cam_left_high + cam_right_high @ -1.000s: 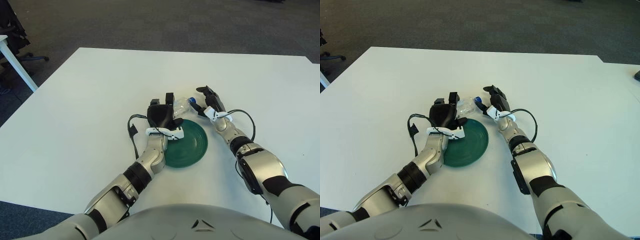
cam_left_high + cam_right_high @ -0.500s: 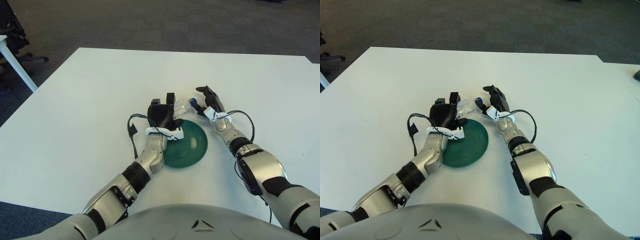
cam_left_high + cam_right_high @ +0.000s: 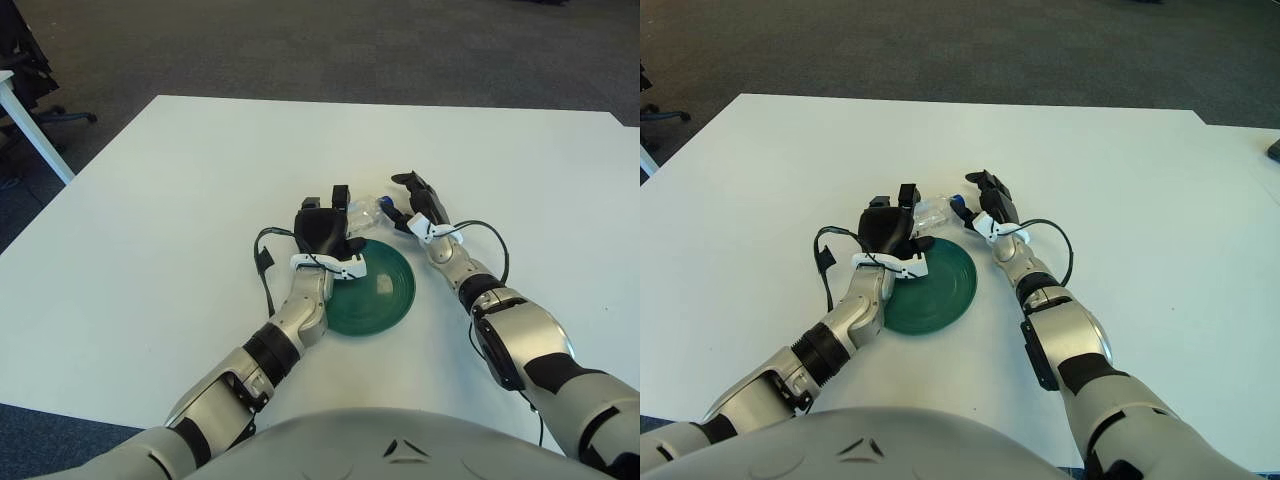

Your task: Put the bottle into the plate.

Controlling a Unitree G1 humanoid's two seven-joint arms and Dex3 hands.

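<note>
A dark green plate (image 3: 385, 292) lies on the white table (image 3: 180, 200) in front of me. Just behind its far rim a clear plastic bottle (image 3: 362, 208) lies on its side, its blue cap (image 3: 386, 201) pointing right. My left hand (image 3: 344, 218) is over the plate's back-left rim, fingers raised against the bottle's left side and thumb toward the plate, closed round the bottle's left end. Right of the cap is my right hand (image 3: 403, 197), with fingers spread and close to the cap.
A black cable (image 3: 265, 262) loops off my left wrist onto the table. The table's far edge meets grey carpet (image 3: 330, 45). A white desk leg (image 3: 35, 135) and an office chair base (image 3: 60, 115) stand at the far left.
</note>
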